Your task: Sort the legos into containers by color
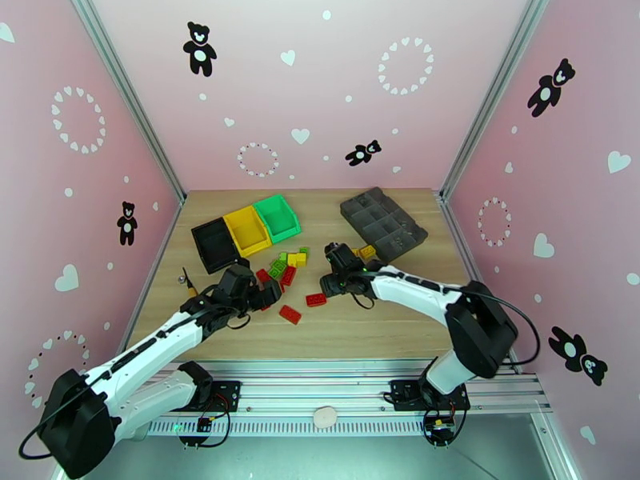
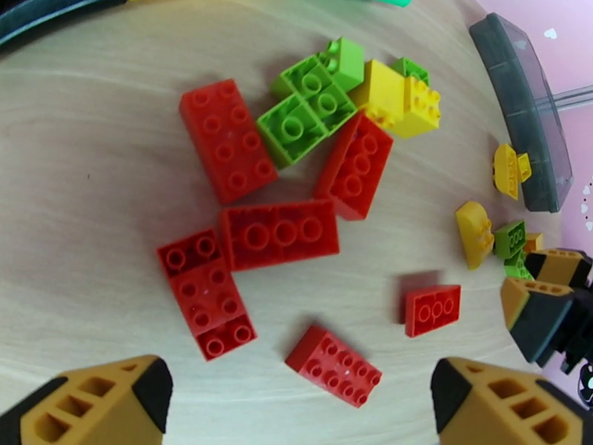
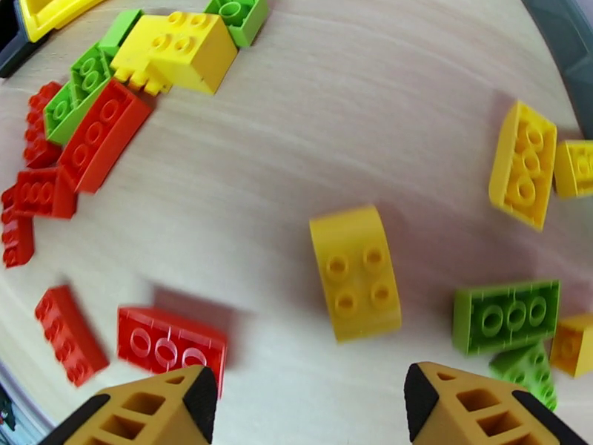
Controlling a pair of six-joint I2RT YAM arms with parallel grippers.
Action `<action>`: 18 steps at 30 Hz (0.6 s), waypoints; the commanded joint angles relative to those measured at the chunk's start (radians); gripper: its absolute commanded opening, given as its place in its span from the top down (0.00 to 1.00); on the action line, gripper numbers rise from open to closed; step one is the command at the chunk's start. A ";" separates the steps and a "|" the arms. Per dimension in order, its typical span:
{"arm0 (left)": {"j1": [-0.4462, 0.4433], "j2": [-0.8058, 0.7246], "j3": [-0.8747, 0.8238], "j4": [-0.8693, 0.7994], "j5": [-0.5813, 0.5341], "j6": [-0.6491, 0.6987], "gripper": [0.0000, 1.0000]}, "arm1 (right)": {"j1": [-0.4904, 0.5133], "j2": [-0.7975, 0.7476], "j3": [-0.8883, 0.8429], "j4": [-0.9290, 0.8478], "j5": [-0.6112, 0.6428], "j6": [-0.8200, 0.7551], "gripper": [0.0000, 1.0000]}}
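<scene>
Reaching inward from both bases, wrists pitched down over legos point(image 1: 284, 270) scattered on table point(image 1: 384, 326); left gripper point(image 2: 300, 383) above red bricks point(image 2: 278, 235), jaws wide open, empty; right gripper point(image 3: 307, 391) above yellow brick point(image 3: 356, 283), jaws apart, empty; bins point(image 1: 246, 230) in a row behind them.

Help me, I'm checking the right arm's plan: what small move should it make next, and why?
Probably lower the right gripper over the yellow rounded brick: its jaws stand open, and that brick lies just ahead of them, apart from the green brick.
</scene>
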 commanded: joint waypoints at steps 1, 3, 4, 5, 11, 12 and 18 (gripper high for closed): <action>0.016 0.002 0.045 0.012 -0.020 0.032 0.01 | -0.009 0.058 0.059 -0.032 0.028 -0.036 0.28; 0.034 -0.003 0.052 0.010 -0.007 0.038 0.01 | -0.020 0.080 0.072 -0.031 0.023 -0.041 0.28; 0.044 -0.006 0.054 0.011 0.000 0.039 0.02 | -0.027 0.090 0.075 -0.027 0.014 -0.042 0.28; 0.055 -0.009 0.055 0.010 0.008 0.042 0.02 | -0.038 0.098 0.078 -0.021 0.000 -0.043 0.29; 0.084 -0.017 0.054 0.005 0.032 0.048 0.02 | -0.063 0.154 0.093 -0.015 -0.041 -0.054 0.33; 0.090 -0.019 0.050 0.006 0.036 0.047 0.02 | -0.065 0.166 0.097 -0.013 -0.045 -0.056 0.34; 0.144 -0.052 0.026 0.014 0.073 0.042 0.02 | -0.093 0.198 0.086 0.006 -0.061 -0.051 0.36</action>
